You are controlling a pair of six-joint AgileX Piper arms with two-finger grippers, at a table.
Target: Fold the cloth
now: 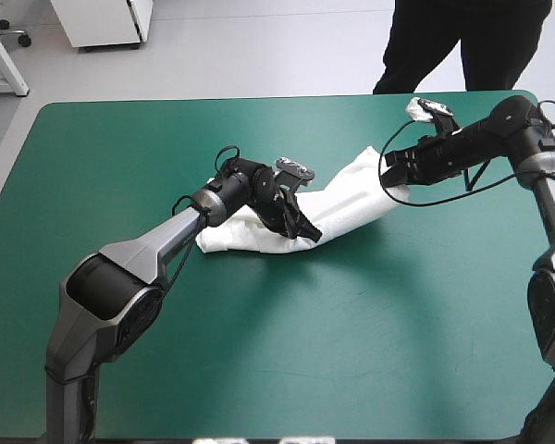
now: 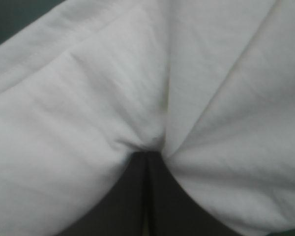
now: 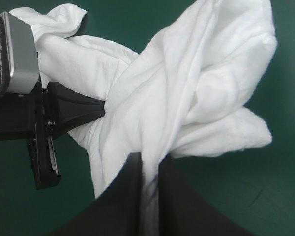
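Teal-green cover under white T-shirt; left fingers, right fingers both pinch it.

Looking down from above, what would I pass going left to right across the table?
left claw → T-shirt, its span lifted between the two claws → right claw

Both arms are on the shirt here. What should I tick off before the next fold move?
1. Left gripper shut on the T-shirt: ok.
2. Right gripper shut on the T-shirt: ok.
3. T-shirt spread flat: not ok, twisted and bunched between the grippers.
4. T-shirt well inside the table edges: ok.
5. Which hem or sleeve each gripper holds: cannot tell.
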